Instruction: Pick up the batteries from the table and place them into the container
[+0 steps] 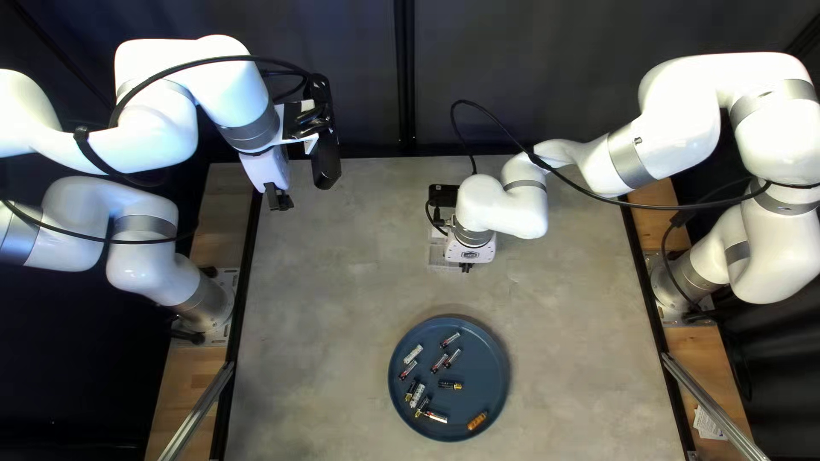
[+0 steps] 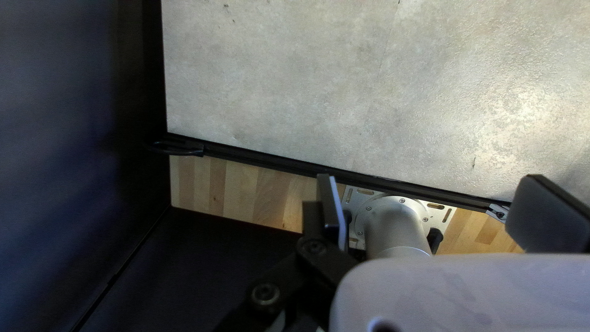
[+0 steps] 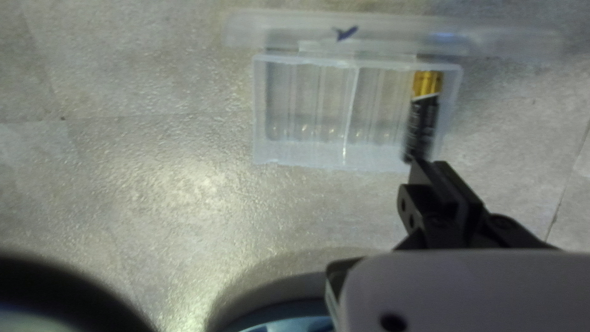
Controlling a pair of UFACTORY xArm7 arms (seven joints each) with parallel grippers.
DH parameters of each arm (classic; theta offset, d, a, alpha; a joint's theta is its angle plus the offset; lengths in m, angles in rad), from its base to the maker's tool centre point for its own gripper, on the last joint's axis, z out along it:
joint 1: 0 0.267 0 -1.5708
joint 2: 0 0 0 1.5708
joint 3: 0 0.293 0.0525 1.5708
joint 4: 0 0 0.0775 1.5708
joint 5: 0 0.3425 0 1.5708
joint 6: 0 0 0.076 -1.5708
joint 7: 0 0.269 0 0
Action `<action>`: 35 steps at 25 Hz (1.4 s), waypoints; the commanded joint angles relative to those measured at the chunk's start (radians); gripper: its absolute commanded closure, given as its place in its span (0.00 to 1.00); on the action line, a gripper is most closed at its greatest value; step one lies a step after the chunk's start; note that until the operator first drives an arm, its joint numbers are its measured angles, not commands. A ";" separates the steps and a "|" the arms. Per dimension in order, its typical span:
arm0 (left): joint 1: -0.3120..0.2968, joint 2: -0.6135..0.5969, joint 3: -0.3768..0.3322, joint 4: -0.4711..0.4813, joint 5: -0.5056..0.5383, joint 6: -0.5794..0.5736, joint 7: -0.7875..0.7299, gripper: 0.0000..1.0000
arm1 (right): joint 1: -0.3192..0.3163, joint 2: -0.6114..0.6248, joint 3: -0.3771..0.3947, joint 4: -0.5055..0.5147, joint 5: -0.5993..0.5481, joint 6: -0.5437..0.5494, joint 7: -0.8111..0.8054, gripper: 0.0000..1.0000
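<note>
Battery (image 3: 423,114) in clear container (image 3: 301,154), right wrist view only

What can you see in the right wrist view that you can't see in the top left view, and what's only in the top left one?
Only the right wrist view shows the black and gold battery in the box's end slot.

Only the top left view shows my left arm, the dark curtain and the orange battery.

Both show the table, the clear box and my right gripper.
</note>
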 commanded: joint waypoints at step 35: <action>0.000 0.000 0.000 0.000 0.000 0.000 0.000 0.00 | 0.201 -0.002 0.189 0.105 -0.142 0.065 -0.223 0.00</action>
